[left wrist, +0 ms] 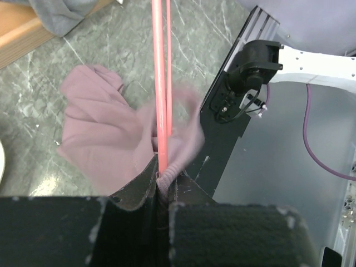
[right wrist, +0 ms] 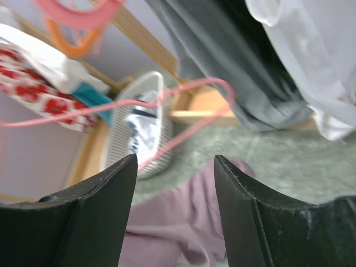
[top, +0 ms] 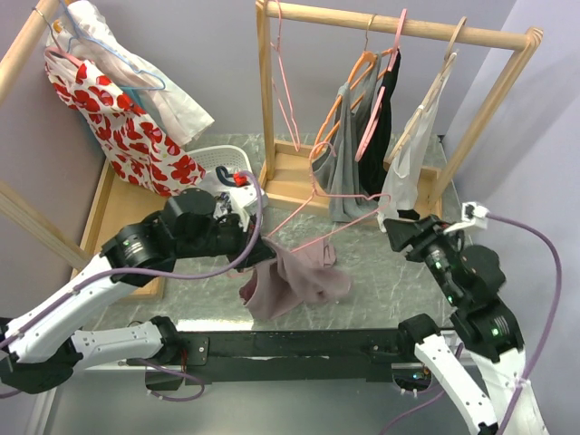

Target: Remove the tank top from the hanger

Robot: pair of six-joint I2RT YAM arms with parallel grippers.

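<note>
The mauve tank top (top: 299, 281) hangs crumpled just above the marble table, still draped on a thin pink wire hanger (top: 337, 232). My left gripper (top: 263, 249) is shut on the top's ribbed strap where it sits on the hanger wire. In the left wrist view the strap is pinched at the jaws (left wrist: 161, 178), the hanger (left wrist: 160, 83) runs straight up and the top (left wrist: 100, 139) sags to the left. My right gripper (top: 396, 228) is open and empty to the right of the hanger. Its wrist view (right wrist: 175, 161) shows the top (right wrist: 178, 222) below and the hanger (right wrist: 183, 94) beyond.
A wooden rack (top: 399, 27) at the back holds grey (top: 349, 172), black (top: 381, 118) and white (top: 408, 154) garments on hangers. A white basket (top: 222, 163) stands behind my left arm. A red floral garment (top: 118, 127) hangs on the left rack.
</note>
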